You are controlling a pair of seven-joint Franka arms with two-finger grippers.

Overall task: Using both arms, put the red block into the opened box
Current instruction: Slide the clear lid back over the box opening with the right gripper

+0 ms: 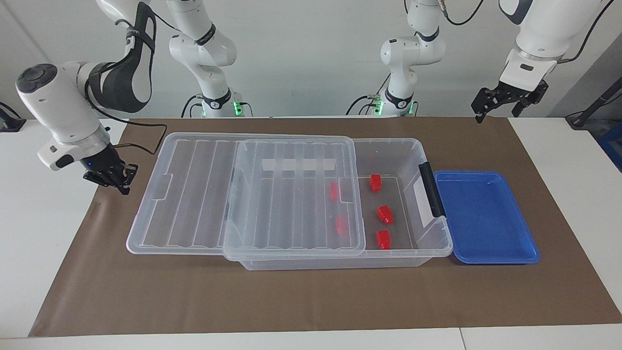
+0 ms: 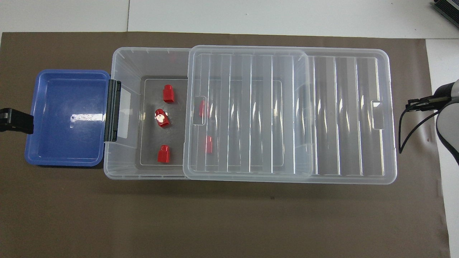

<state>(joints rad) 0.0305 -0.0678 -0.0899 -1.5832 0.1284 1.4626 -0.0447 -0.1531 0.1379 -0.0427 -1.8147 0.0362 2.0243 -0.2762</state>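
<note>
Five red blocks are already inside the box [image 1: 388, 148], so going by how things lie, the job looks about done: three sit in the uncovered end, e.g. the red block [image 1: 385, 214] in the middle, and two show through the lid [image 1: 291, 194], which is slid partway off toward the right arm's end and overhangs that end of the box. The blue tray [image 1: 486, 218] touching the box's black handle [image 1: 431, 189] has nothing in it. Main risk, I'd say, is that lid: the right gripper [image 1: 115, 181], fingertips shut and holding nothing, hangs low just beside the lid's overhanging edge, so a careless sweep could knock the lid askew or shove the whole box along the tabletop [image 1: 291, 301]. The left gripper [image 1: 505, 99] is up high with its fingers spread and nothing between them, the tray and handle well below it. If it dropped back down carelessly it could clip the handle or the tray rim.
</note>
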